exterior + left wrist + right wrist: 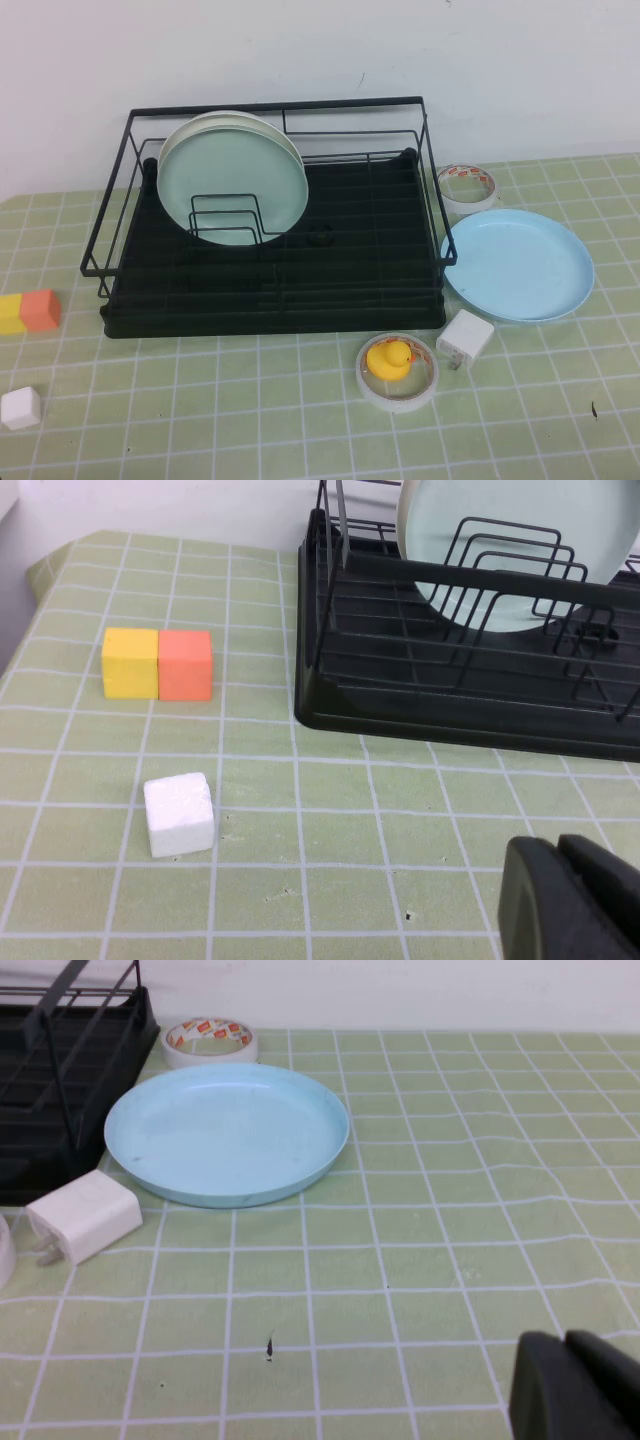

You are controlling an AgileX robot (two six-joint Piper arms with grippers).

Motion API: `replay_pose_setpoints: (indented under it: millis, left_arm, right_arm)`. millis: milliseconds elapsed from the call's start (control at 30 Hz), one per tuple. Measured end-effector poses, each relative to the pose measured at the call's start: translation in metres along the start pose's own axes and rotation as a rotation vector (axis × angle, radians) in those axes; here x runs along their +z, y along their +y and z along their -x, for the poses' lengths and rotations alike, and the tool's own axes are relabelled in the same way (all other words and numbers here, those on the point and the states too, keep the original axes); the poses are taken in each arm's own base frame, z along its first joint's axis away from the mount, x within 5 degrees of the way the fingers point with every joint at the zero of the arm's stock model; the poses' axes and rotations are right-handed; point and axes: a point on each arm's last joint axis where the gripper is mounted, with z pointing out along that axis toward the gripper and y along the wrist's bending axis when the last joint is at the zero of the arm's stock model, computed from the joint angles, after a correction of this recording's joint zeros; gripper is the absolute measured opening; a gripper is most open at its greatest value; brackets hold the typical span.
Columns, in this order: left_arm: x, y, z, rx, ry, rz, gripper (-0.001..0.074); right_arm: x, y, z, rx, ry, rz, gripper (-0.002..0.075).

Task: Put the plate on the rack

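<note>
The light sky-blue plate (518, 263) lies flat on the green mat just right of the black wire rack (270, 290); it also shows in the right wrist view (228, 1132). The rack (470, 695) holds a mint-green plate (232, 186) upright with a cream-white plate (283, 133) behind it. Neither arm shows in the high view. My left gripper (565, 895) is shut and empty, low over the mat in front of the rack's left end. My right gripper (572, 1385) is shut and empty, over the mat well short of the blue plate.
A white charger (465, 339) and a tape roll holding a yellow rubber duck (396, 365) sit in front of the plate. Another tape roll (467, 186) stands behind it. A yellow-and-orange block (28, 311) and a white cube (20, 407) lie at the left.
</note>
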Motion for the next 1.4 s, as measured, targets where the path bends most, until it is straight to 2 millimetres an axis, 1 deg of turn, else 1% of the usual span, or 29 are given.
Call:
replay_pose_setpoints:
  millis: [1100,1267,1400]
  left_arm:
    - [0.000,0.000,0.000,0.000,-0.003,-0.001,-0.0003]
    - [0.000,-0.001,0.005,0.000,-0.060,-0.011,-0.0003]
    - [-0.002,-0.004,0.021,0.000,-0.242,-0.044,-0.0003]
  right_arm:
    - [0.000,0.000,0.000,0.000,0.000,0.000,-0.0002]
    - [0.000,0.000,0.000,-0.008,0.000,-0.002,-0.0002]
    - [0.001,-0.001,0.003,-0.032,-0.045,-0.011,-0.0002]
